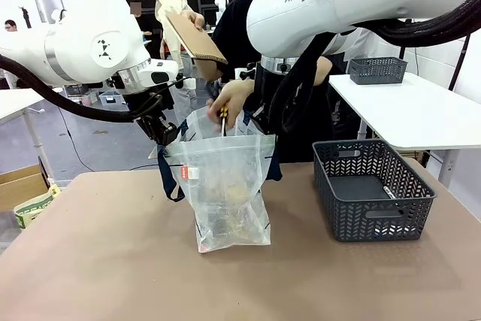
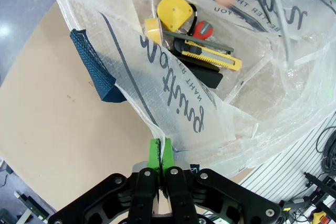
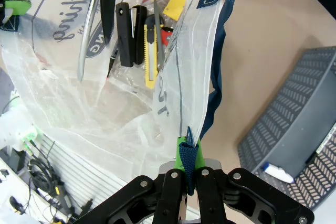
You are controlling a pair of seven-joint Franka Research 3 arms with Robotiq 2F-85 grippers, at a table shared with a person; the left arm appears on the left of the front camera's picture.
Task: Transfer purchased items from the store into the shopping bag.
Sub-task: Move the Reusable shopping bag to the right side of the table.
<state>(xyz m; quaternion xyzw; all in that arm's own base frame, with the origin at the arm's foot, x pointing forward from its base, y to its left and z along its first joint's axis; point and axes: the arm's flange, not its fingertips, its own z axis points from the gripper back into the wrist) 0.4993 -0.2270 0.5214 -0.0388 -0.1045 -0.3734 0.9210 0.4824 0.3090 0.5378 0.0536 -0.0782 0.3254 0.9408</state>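
The shopping bag [image 1: 225, 186], clear plastic with navy straps, stands mid-table, held open by both grippers. My left gripper [image 1: 167, 137] is shut on its left rim; its green pads [image 2: 153, 153] pinch the plastic beside a navy strap [image 2: 97, 69]. Pinching the opposite rim by another strap [image 3: 220, 35] is my right gripper [image 3: 187, 163], also shut. Inside lie a yellow tape measure [image 2: 175, 11], a yellow utility knife [image 2: 210, 56] and black tools [image 3: 126, 35]. A person's hand [image 1: 229, 99] lowers a yellow-handled tool [image 1: 223, 118] into the mouth. The store [image 1: 372, 189], a dark grey basket, sits to the right.
A white-and-blue pen-like item [image 3: 275, 171] lies in the store. The person's other hand holds up a piece of cardboard [image 1: 194, 35]. A second grey basket [image 1: 377, 70] rests on a white table [image 1: 421, 114] at the back right. A box [image 1: 30, 204] sits beyond the left table edge.
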